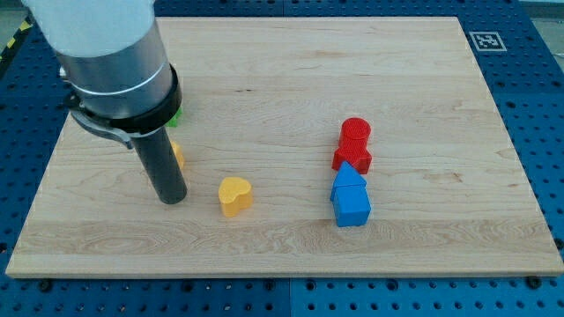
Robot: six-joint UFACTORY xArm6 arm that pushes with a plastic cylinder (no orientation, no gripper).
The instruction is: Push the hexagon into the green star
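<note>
- Gripper: none fitted; the arm ends in a dark rod, so nothing opens, closes or pinches. My tip [173,199] rests on the wooden board [291,70] at the view's left.
- Task items: a yellow block [178,156], presumably the hexagon, shows only as a sliver behind the rod, just beside it. A green sliver, presumably the green star [179,114], peeks out above, under the arm's collar.
- Progress: whether the two touch cannot be told; both are mostly hidden. Judged incomplete.
- Pose: rod upright, leaning slightly, tip left of the yellow heart [235,195].
- Others: red block [354,144] and blue block [351,197] stand close together, at the view's right.
</note>
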